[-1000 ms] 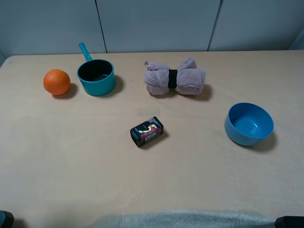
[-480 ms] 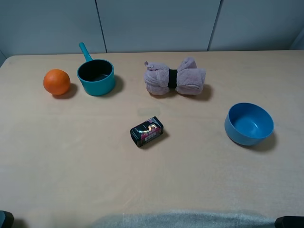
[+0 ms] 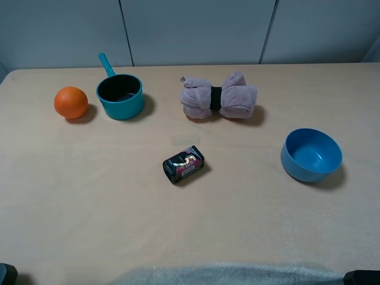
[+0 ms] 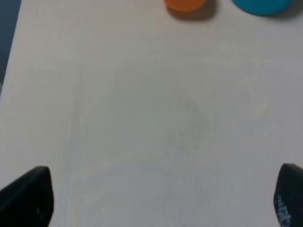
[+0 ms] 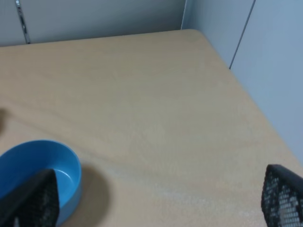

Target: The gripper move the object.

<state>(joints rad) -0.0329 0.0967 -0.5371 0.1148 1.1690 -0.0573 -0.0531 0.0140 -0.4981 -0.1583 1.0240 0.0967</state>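
Note:
The round orange ball (image 3: 70,102) sits on the table at the far left, just left of the teal pot (image 3: 120,95). In the left wrist view the ball (image 4: 185,4) shows at the frame edge, far ahead of my left gripper (image 4: 158,196). That gripper is open and empty, with its black fingertips (image 4: 26,196) wide apart over bare table. My right gripper (image 5: 158,198) is also open and empty, near the blue bowl (image 5: 33,165). In the exterior view only dark bits of the arms show, at the bottom corners.
A small black printed box (image 3: 183,164) lies mid-table. A rolled mauve towel (image 3: 219,97) with a black band lies at the back centre. The blue bowl (image 3: 311,154) stands at the right. The table's right corner and a wall panel (image 5: 265,71) are well ahead of the right arm.

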